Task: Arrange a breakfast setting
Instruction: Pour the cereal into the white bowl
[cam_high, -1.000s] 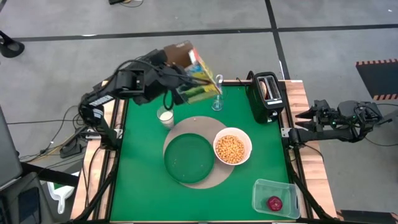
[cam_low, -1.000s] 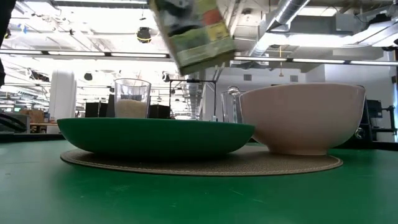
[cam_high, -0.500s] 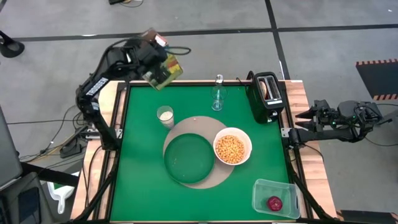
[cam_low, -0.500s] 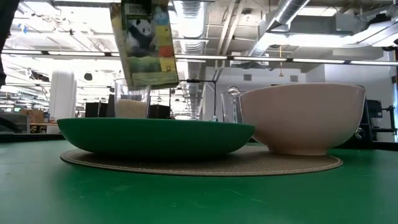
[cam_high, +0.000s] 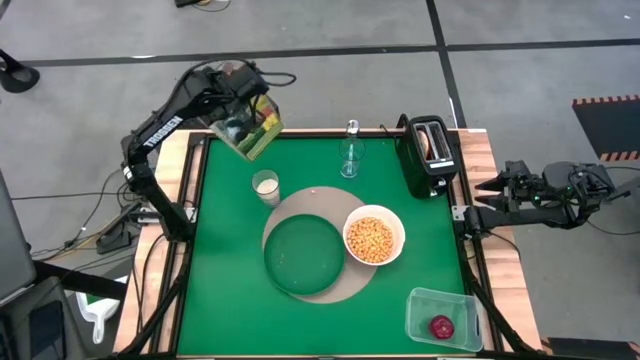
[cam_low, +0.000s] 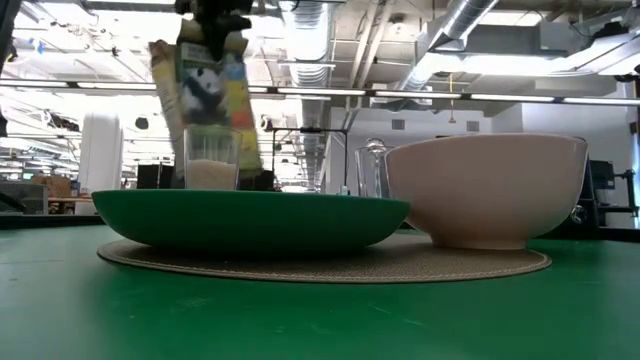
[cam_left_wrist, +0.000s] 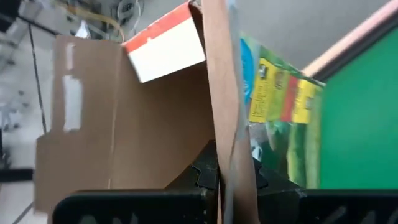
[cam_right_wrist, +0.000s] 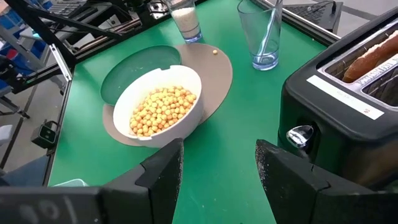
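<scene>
My left gripper is shut on the green-and-yellow cereal box over the table's far left corner; the box also shows in the low view. The dark green plate and the white bowl, filled with cereal, rest on the round tan mat. The small milk glass stands left of the mat. The silver spoon stands in the clear glass. The toast sits in the black toaster. The red fruit lies in a clear tub. My right gripper is open, off the table's right edge. My left gripper pinches one cardboard wall at the box's open top between its two fingers, one finger inside the box and one outside. The fingers come from above. The box hangs below them, nearly upright; the plate and milk glass hide its lower end in the low view.
The clear tub stands at the near right corner. The toaster stands at the far right edge. Bare green table lies left of the mat and along the near edge.
My left gripper has carried the cereal box from over the far middle of the table, near the clear glass, toward the far left corner and then down. The box has turned from steeply tilted to nearly upright.
</scene>
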